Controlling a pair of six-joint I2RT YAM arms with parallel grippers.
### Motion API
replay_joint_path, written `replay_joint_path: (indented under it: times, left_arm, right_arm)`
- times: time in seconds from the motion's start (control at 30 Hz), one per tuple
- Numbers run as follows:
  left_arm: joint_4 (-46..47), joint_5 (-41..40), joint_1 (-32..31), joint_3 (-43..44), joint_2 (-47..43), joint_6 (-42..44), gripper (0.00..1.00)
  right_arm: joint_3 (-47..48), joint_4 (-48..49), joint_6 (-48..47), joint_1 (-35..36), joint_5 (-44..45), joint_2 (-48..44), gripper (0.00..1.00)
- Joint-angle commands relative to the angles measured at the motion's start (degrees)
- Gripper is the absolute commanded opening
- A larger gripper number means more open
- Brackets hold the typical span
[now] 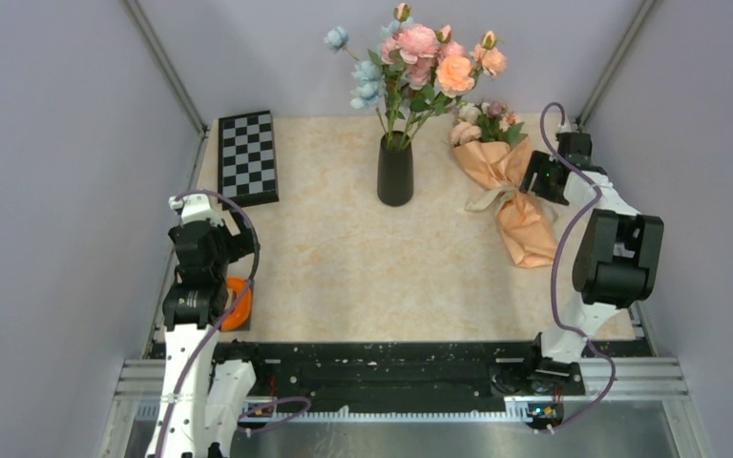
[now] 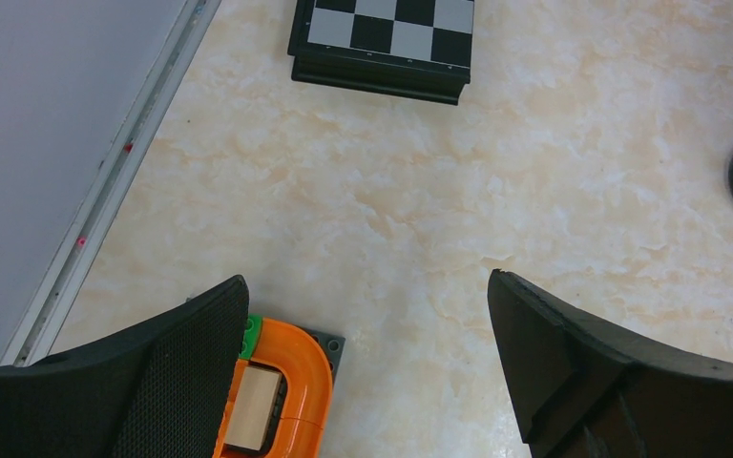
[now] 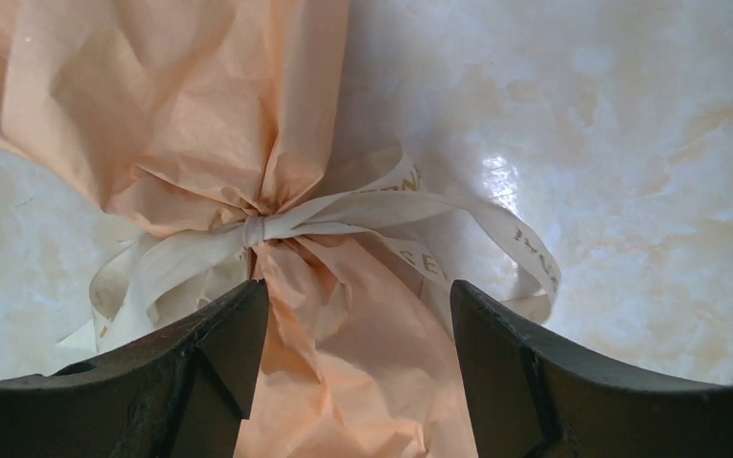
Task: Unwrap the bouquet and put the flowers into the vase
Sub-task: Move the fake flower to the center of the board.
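Since the cream printed ribbon (image 3: pixel 363 215) is tied in a bow round the waist of the small bouquet in its peach-orange paper cone (image 1: pixel 511 186), the wrap cannot come off until that bow is undone. That, I judge, is why the right hand (image 3: pixel 353 315) hangs directly over the knot. Its two black fingers are spread, one on each side of the crumpled paper just below the tie, and pinch nothing.

The bouquet lies on its side at the right of the pale marbled bench (image 1: pixel 344 267), with its cream, pink and mauve roses (image 1: pixel 482 116) pointing toward the far wall and their stems hidden in the wrap. The slim matte black vase (image 1: pixel 395 172) stands upright, apart from it, at the middle of the far side. It already holds a taller bunch of pink, orange and pale-blue blooms (image 1: pixel 420 57), so room at the neck may be tight.

The left hand (image 2: pixel 367 296) hovers spread wide and empty over bare bench beside an orange curved plastic piece (image 2: pixel 277 391), probably kept clear until the paper needs steadying.
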Motion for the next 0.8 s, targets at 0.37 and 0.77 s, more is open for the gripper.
replay_joint_path:
  times: [0.37,0.77]
  left_arm:
    - [1.73,-3.86,-0.08,-0.46,-1.48,1.06,0.99]
    - [1.82,-3.24,-0.09,-0.34,-1.29,0.98,0.99]
  right_arm:
    - [4.26,2.88,-5.66,3.9,-7.77,7.2,0.72]
    - [5.45,2.15,-0.62,5.96,-2.3,9.95,0.66]
